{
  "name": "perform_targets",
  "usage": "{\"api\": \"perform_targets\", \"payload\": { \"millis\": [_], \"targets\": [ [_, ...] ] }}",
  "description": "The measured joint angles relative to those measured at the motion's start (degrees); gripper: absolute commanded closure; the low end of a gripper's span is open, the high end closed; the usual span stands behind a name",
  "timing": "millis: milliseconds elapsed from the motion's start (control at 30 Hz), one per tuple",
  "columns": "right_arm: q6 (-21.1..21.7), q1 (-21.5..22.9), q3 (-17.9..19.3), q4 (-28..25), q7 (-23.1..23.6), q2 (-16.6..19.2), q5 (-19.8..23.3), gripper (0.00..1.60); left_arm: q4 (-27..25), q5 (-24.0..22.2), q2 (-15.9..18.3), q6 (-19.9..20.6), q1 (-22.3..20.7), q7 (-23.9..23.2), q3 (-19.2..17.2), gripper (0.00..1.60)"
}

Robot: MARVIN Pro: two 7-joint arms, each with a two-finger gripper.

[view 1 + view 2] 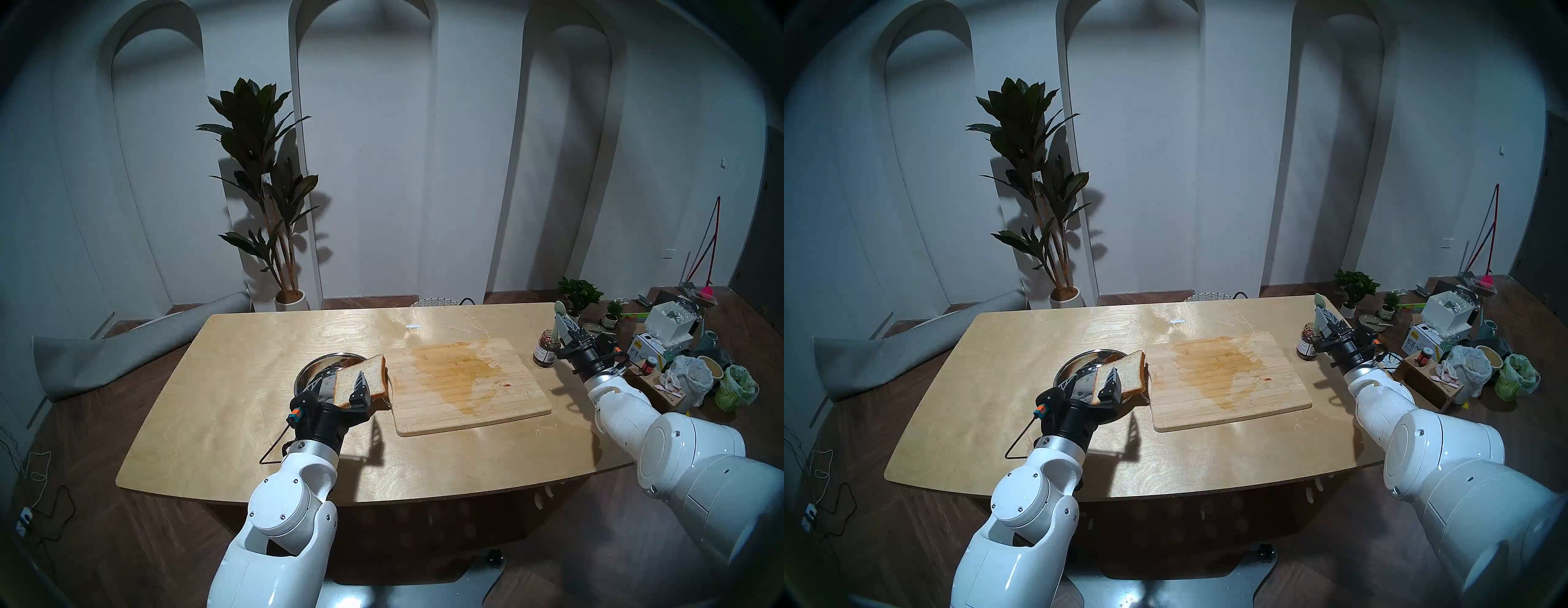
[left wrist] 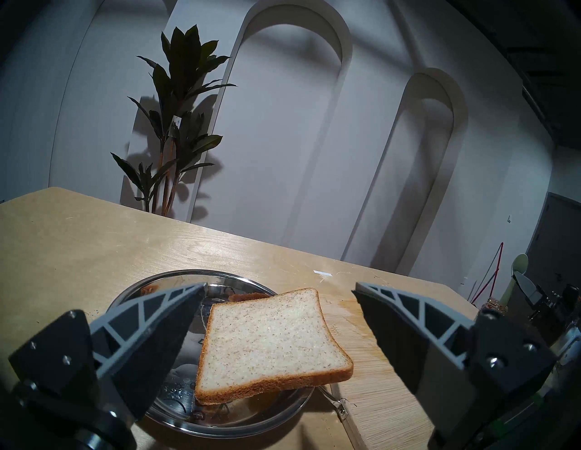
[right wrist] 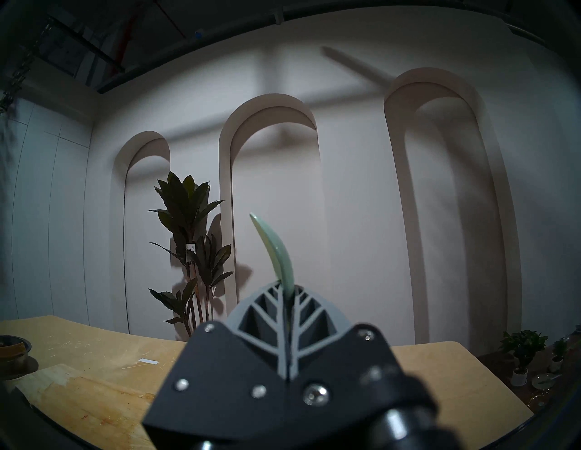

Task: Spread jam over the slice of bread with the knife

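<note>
So the slice of bread (image 2: 270,339) sits low and center in the left wrist view, lying partly on a shiny metal plate (image 2: 176,282) with its right edge poking out over the wooden cutting board (image 2: 374,374). There looks to be another slice tucked underneath, only its crust edge showing. The left gripper (image 2: 278,290) has its two fingers spread wide, one on each side of the bread, not touching it.

Over at the right side of the head view, the right gripper (image 1: 566,326) is clamped tight on the knife (image 1: 559,309), a pale green plastic thing. Its rounded end sticks up above the fingers and the other end hangs down toward the mouth of the jam (image 1: 544,350) jar, which stands on the table (image 1: 237,424) just right of the board. Can't tell if the lower tip is actually inside the jar or just in front of it.

The board has a big brownish stain across the middle. Past the right end of the table there's floor clutter: small potted plants (image 1: 579,295), boxes, bags. A tall leafy plant (image 1: 263,178) stands against the back wall at upper left
</note>
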Motion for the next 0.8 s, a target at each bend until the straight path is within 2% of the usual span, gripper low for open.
{"api": "perform_targets", "payload": {
  "millis": [500,800],
  "targets": [
    [-0.54,0.01,0.36,-0.20,1.53,-0.74,0.06,1.60,0.26,-0.17,-0.19,-0.01,-0.16,0.24,-0.36,0.00],
    [-0.75,0.04,-1.19,-0.15,1.19,-1.56,-1.33,1.60,0.14,-1.11,-0.31,-0.23,0.26,0.20,-1.59,0.00]
  ]
}}
